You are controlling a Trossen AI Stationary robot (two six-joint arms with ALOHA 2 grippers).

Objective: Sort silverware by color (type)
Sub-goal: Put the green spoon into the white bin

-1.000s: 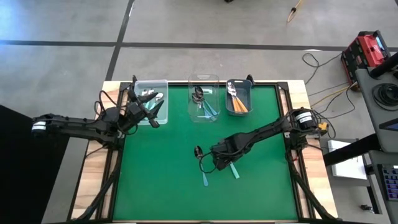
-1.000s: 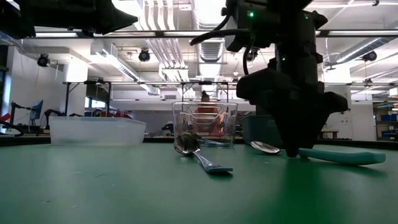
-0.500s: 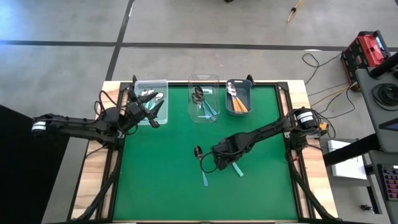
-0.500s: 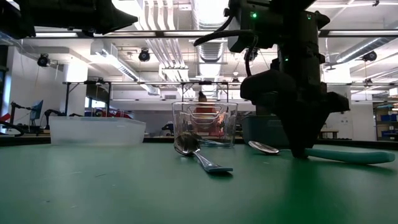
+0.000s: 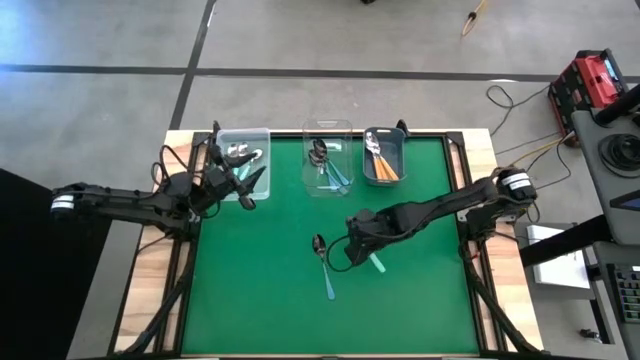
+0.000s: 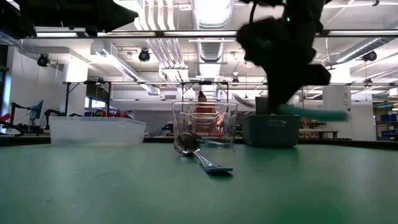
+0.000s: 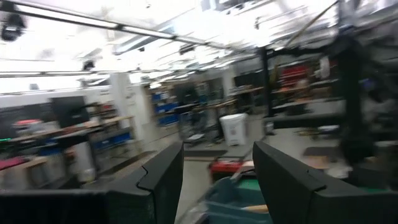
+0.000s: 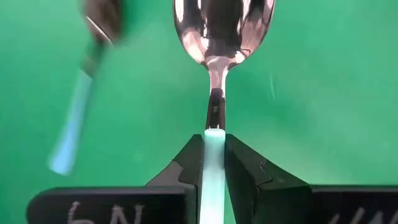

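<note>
My right gripper (image 5: pixel 357 248) hangs over the middle of the green mat (image 5: pixel 260 300), shut on a spoon with a mint-teal handle (image 5: pixel 376 263) and a silver bowl (image 8: pixel 224 28). In the low view the handle (image 6: pixel 314 114) juts out sideways, clear of the mat. A second spoon (image 5: pixel 325 270) with a blue-teal handle lies flat on the mat just left of it, also seen low (image 6: pixel 200 153). My left gripper (image 5: pixel 243 185) waits at the near side of the left clear bin (image 5: pixel 243 163), its fingers apart (image 7: pixel 217 180) with nothing between them. My right gripper pinches the mint-teal handle (image 8: pixel 213 140) between its two fingers, at the end where it meets the metal neck. The fingers come steeply from above and lie across the handle. The spoon is lifted clear of the mat, roughly level, bowl away from the fingers.
Three bins stand along the mat's far edge: the left clear one with spoons, a middle clear one (image 5: pixel 328 158) holding teal-handled spoons, and a grey one (image 5: pixel 383 155) holding orange-handled spoons. The mat's nearest quarter is bare green.
My right gripper has risen from the mat with the mint-handled spoon, tipping a little. The spoon, which lay flat on the mat, now hangs clear above it. The other spoon has stayed where it was.
</note>
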